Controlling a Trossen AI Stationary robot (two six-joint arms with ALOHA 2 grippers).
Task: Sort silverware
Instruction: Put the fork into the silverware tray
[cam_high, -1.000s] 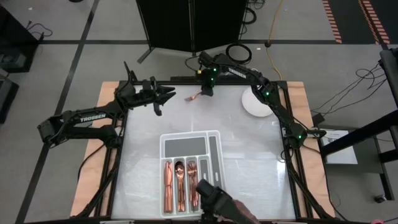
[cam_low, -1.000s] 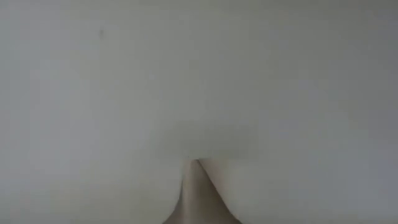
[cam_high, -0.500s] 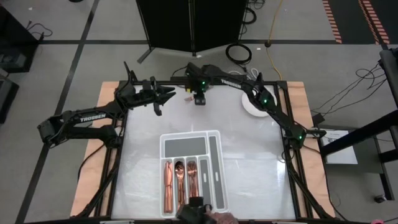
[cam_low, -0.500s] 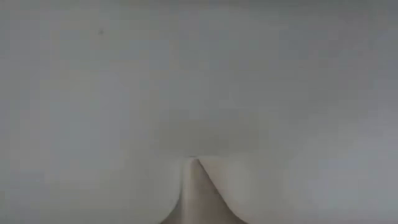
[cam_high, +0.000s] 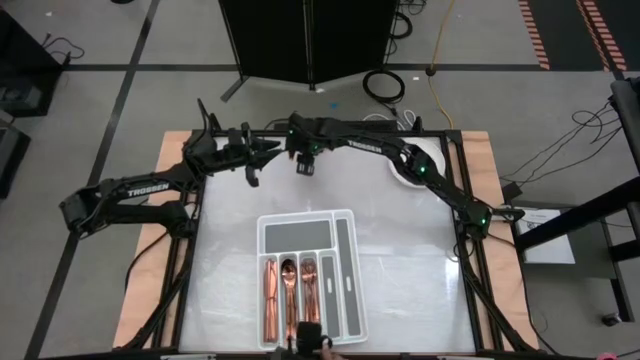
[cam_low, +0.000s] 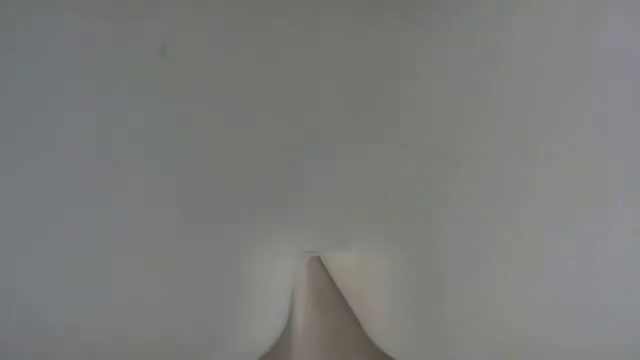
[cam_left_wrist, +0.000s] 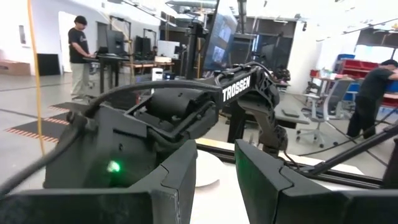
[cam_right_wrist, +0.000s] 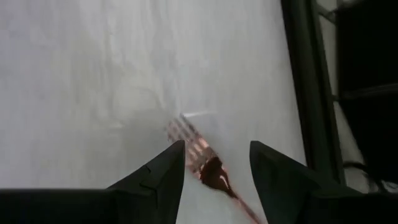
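Right gripper (cam_right_wrist: 214, 163) hung over the table's far edge, fingers spread. A copper fork (cam_right_wrist: 198, 154) lay flat on the white table (cam_right_wrist: 81, 74) directly between and below the two fingers, not gripped. Left gripper (cam_high: 262, 152) waited just beside, fingers parted on nothing. Other silverware (cam_high: 289, 290) lay in the tray (cam_high: 345, 240).

Right gripper (cam_high: 303, 166) shifted toward left arm, apparently over fork (cam_right_wrist: 198, 152), person still at near edge
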